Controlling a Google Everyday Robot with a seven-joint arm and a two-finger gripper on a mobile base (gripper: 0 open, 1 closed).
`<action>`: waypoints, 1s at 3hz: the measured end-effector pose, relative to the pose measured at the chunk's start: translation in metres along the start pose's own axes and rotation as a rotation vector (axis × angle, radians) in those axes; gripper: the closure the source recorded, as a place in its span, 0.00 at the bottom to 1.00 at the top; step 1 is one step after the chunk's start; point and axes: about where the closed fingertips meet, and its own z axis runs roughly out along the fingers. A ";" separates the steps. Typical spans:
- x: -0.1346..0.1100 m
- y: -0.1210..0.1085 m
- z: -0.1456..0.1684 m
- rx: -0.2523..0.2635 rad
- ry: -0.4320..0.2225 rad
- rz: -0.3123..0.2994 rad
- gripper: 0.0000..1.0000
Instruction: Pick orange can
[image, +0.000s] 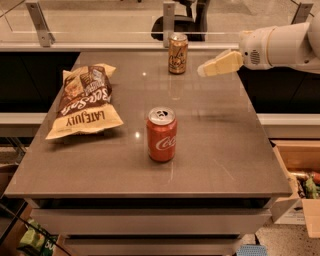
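Observation:
The orange can (177, 53) stands upright near the far edge of the grey table (220, 150), golden-tan with a dark logo and a silver top. My gripper (205, 70) comes in from the right on a white arm (280, 46), its pale fingers pointing left. Its tip is a little to the right of the orange can and above the tabletop, apart from the can. It holds nothing.
A red Coca-Cola can (161, 134) stands upright at the table's middle. A brown and yellow chip bag (85, 100) lies at the left. A glass rail with metal posts (39, 22) runs behind the table. A cardboard box (300, 175) sits on the floor at the right.

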 end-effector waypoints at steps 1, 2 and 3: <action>-0.004 -0.006 0.020 -0.014 -0.037 0.011 0.00; -0.008 -0.009 0.041 -0.030 -0.065 0.018 0.00; -0.012 -0.013 0.062 -0.037 -0.088 0.022 0.00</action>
